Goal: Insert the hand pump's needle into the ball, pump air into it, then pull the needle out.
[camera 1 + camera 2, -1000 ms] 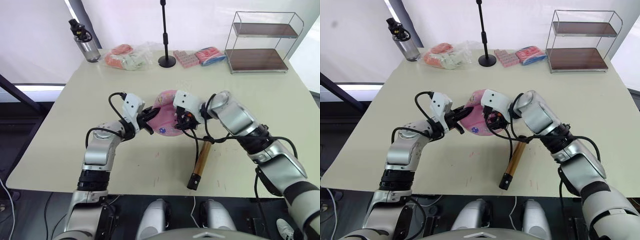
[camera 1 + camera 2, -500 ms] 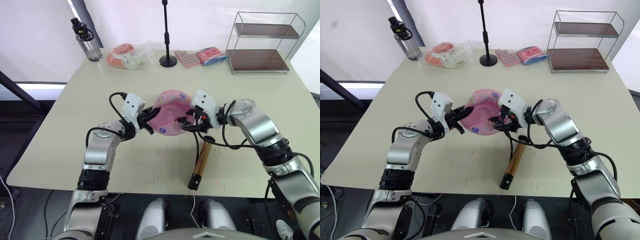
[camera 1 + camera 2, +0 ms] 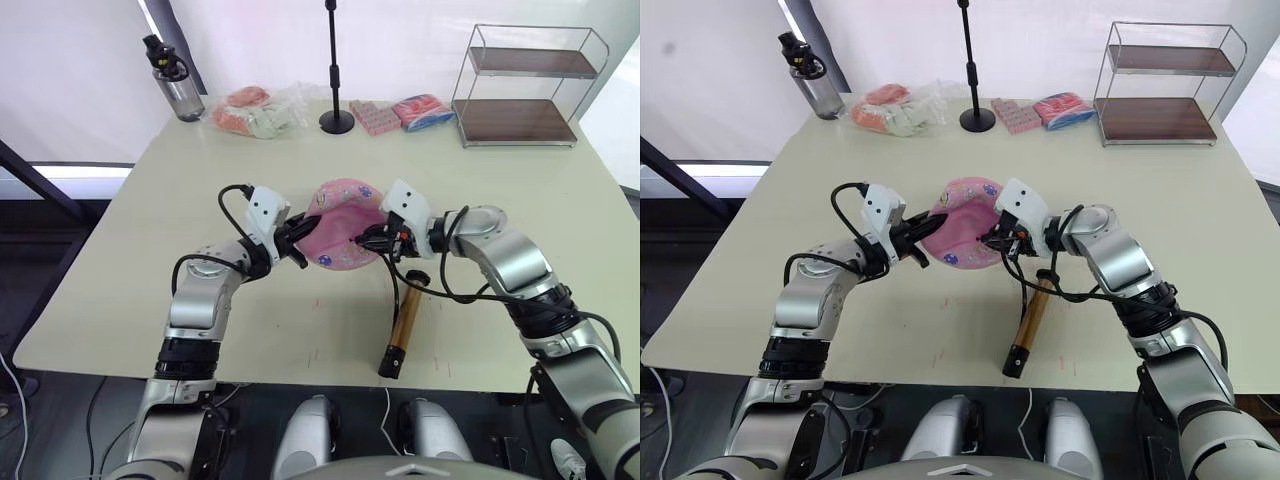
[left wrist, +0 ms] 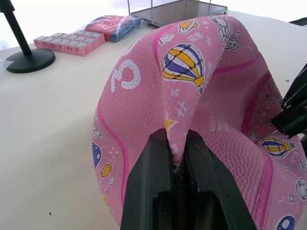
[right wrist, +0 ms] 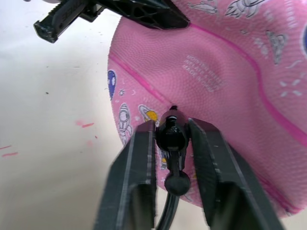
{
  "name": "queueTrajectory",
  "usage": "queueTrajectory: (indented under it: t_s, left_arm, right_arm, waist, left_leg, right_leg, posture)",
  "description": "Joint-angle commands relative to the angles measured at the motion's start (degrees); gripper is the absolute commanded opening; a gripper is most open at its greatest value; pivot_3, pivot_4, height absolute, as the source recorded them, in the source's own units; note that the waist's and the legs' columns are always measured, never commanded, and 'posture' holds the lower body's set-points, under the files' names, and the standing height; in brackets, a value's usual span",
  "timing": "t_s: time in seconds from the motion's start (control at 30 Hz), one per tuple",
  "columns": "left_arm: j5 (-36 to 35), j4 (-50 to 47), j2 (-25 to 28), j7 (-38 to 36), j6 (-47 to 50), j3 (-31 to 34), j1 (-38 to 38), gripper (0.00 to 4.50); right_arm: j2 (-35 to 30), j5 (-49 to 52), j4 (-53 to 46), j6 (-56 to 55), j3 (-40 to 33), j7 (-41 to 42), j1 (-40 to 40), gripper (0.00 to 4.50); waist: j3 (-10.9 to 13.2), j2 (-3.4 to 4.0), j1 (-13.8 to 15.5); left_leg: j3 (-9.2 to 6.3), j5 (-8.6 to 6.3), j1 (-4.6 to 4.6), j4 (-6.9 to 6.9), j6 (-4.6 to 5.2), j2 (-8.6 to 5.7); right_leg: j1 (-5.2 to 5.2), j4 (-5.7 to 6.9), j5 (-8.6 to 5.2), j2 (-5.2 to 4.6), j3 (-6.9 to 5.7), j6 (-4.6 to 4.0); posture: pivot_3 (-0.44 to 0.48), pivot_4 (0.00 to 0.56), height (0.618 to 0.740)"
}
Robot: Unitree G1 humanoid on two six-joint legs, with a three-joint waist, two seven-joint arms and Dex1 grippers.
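Note:
A limp, half-flat pink ball [image 3: 338, 240] with cartoon prints lies mid-table. My left gripper [image 4: 176, 139] is shut on a raised fold of the ball [image 4: 192, 91] at its left side. On the ball's right side my right gripper [image 5: 171, 125] is shut on the needle's black fitting [image 5: 171, 136], whose tip touches the ball's skin [image 5: 230, 72]. The metal pin itself is hidden. A black hose [image 3: 396, 285] runs down from the fitting to the bronze hand pump [image 3: 405, 320], which lies on the table near the front edge.
Along the table's back stand a water bottle [image 3: 172, 85], plastic bags [image 3: 255, 110], a black stand [image 3: 333, 70], a tray of pink blocks [image 3: 372, 117], a packet [image 3: 425, 110] and a wire shelf [image 3: 525, 85].
My right forearm has swung lower and outward while its gripper has closed on the fitting at the ball's right side. The pump has shifted slightly. The left gripper still holds the fold.

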Motion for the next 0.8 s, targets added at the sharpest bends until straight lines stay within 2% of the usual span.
queueTrajectory:
  t_s: [0.03,0.8]
  left_arm:
    - [0.56,2.19,-0.32,-0.81,2.02,-3.7,2.6,0.0]
    - [0.6,2.18,-0.68,-0.65,2.18,-4.03,2.36,0.0]
  right_arm:
    - [-0.07,0.19,-0.79,-0.28,-0.5,-0.46,-1.32,1.08]
    - [-0.99,-1.15,1.38,3.73,2.98,0.23,-5.0,1.08]
  waist:
    - [0.0,0.0,0.0]
    - [0.0,0.0,-0.02]
  left_leg:
    - [0.0,0.0,0.0,0.0,0.0,0.0]
    - [-0.01,0.0,0.03,0.09,0.0,-0.01]
  right_leg:
    - [0.0,0.0,0.0,0.0,0.0,0.0]
    - [0.02,0.14,0.01,0.01,0.01,0.0]
  posture:
    - [0.0,0.15,0.736]
    - [0.0,0.15,0.736]
